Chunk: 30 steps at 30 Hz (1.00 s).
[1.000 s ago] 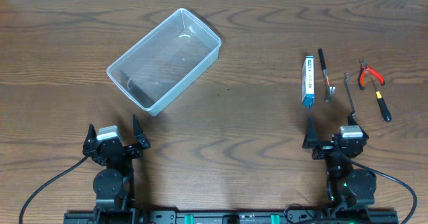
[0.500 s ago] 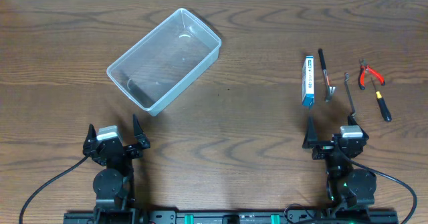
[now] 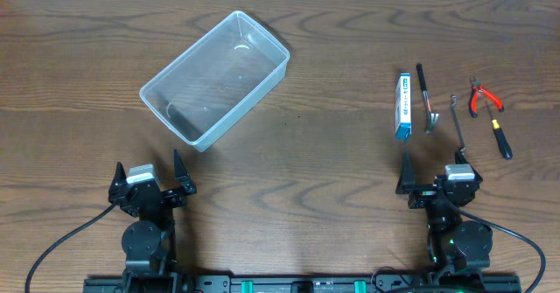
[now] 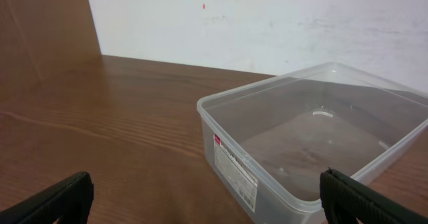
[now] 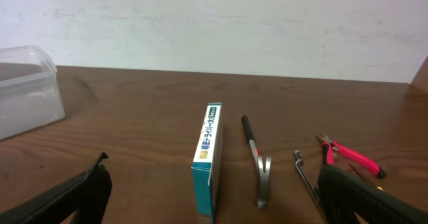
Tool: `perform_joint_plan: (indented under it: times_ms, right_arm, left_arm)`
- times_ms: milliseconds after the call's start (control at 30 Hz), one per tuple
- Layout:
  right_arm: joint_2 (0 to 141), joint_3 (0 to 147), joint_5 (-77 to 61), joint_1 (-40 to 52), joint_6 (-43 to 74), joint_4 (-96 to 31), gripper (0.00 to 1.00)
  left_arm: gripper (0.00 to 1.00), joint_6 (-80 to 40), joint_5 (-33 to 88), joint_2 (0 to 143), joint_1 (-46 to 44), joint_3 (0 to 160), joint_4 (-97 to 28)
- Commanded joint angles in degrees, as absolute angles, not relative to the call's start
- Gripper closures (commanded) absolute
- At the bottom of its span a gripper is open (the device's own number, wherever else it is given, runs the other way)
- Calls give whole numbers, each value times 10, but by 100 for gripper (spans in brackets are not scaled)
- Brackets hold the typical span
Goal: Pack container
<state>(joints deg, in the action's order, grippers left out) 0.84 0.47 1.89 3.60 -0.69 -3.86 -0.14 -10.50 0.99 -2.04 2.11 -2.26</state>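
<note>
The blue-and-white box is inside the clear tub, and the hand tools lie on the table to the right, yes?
No. The overhead view shows the box on the table beside the hammer, outside the clear tub. The hand tools do lie to the right.

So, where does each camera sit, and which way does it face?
Overhead: above the table, looking straight down on the container, box and tools; left gripper and right gripper show near the bottom.
Left wrist: low, facing the wall across the container; its fingers show in both lower corners.
Right wrist: low, facing the wall over the box and tools; its fingers show likewise.
Shared: the container shows in all three.
</note>
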Motion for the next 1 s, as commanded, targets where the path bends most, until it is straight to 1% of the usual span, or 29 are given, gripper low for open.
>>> perform_joint_plan:
  times_ms: [0, 433, 633, 733, 800, 900, 967]
  right_arm:
    - [5, 3, 17, 33, -13, -41, 1]
    - [5, 3, 23, 33, -14, -35, 1]
    - [6, 15, 29, 33, -14, 23, 1]
    - [21, 54, 63, 33, -19, 33, 1]
    - [46, 96, 74, 33, -52, 33, 1]
    - [124, 190, 76, 33, -117, 44, 1]
    - [185, 254, 76, 33, -130, 46, 1]
  left_arm:
    - [2, 4, -106, 7, -23, 2, -29]
    - [2, 0, -105, 7, -23, 2, -28]
    - [2, 0, -69, 8, -23, 32, 8]
    - [2, 1, -69, 21, -23, 86, 4]
    - [2, 4, -69, 42, -23, 133, 5]
    - [2, 5, -69, 105, -23, 231, 5]
    - [2, 5, -69, 154, -23, 297, 5]
